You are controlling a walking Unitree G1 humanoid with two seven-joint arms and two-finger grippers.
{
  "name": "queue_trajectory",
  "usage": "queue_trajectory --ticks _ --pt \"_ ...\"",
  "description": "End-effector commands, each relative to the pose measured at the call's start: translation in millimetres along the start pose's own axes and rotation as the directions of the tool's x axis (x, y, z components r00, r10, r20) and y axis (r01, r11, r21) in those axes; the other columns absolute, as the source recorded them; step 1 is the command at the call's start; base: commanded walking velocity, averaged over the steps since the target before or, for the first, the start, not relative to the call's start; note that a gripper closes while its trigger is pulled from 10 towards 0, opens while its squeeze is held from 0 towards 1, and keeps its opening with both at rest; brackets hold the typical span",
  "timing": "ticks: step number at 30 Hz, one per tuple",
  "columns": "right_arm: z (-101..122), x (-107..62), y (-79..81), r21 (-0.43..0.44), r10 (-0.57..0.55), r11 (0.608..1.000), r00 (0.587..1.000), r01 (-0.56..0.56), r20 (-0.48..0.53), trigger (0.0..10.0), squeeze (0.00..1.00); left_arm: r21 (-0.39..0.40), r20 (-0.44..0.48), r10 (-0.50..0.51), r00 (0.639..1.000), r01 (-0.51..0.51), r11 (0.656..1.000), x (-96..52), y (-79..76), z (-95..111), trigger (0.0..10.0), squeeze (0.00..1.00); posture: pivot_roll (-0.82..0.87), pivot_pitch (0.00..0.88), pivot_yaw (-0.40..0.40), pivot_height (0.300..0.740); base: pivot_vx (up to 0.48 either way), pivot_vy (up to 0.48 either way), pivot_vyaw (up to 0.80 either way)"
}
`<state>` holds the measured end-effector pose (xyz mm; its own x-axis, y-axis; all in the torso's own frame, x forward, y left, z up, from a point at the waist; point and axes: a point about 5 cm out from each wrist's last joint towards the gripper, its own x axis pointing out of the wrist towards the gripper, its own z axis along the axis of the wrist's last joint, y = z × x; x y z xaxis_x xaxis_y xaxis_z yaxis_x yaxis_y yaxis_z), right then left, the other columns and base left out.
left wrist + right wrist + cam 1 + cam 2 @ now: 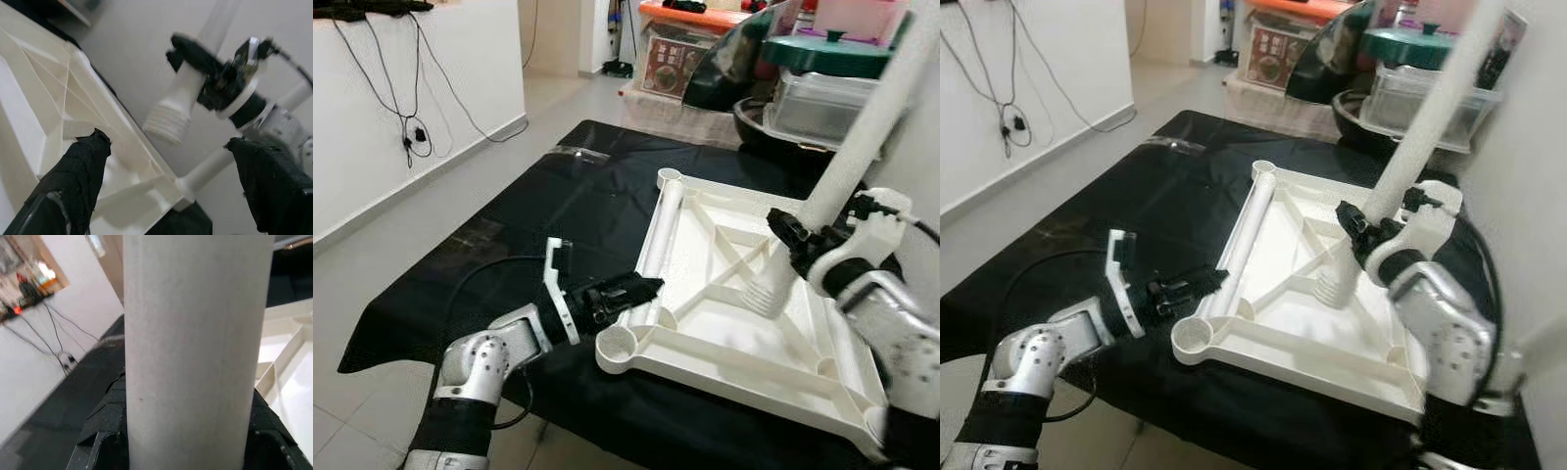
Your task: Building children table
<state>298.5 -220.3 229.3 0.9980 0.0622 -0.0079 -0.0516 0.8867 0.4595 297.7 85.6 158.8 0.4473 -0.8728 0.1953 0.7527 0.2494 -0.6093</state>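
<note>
Gripping white leg (862,137), right gripper (795,238), left gripper (641,290) apparently spread beside tabletop (734,323).

Two silver metal arms with rounded joint housings dotted with small dark screw holes, black sleeve-like sections near elbow and wrist, and a thin black cable looping out beside the left forearm. White bracket plate standing up at the left wrist, then a left gripper (641,290) of two long black fingers (73,181), matte and rough-textured as if wrapped in cloth. White moulded housing with a black cable along its top at the right wrist, a glossy silver forearm behind it, and black finger parts with a glint of bare metal on the right gripper (795,235).
</note>
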Motion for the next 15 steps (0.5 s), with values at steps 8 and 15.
queue_trajectory --ticks 8,15 --pt "1 19.0 32.5 0.233 0.011 0.972 0.994 -0.035 0.104 0.0 0.00 0.205 -0.206 0.067 0.976 -0.025 0.979 -7.2 9.7 -29 10.0 0.00 0.09 0.000 -0.109 0.740 0.000 0.000 0.00" --pt "-5 23.2 47.1 0.326 0.021 0.943 0.990 -0.065 0.136 0.0 0.00 0.257 -0.215 0.108 0.971 -0.050 0.965 -6.9 12.1 -34 10.0 0.00 0.11 0.000 -0.116 0.740 0.000 0.000 0.00"
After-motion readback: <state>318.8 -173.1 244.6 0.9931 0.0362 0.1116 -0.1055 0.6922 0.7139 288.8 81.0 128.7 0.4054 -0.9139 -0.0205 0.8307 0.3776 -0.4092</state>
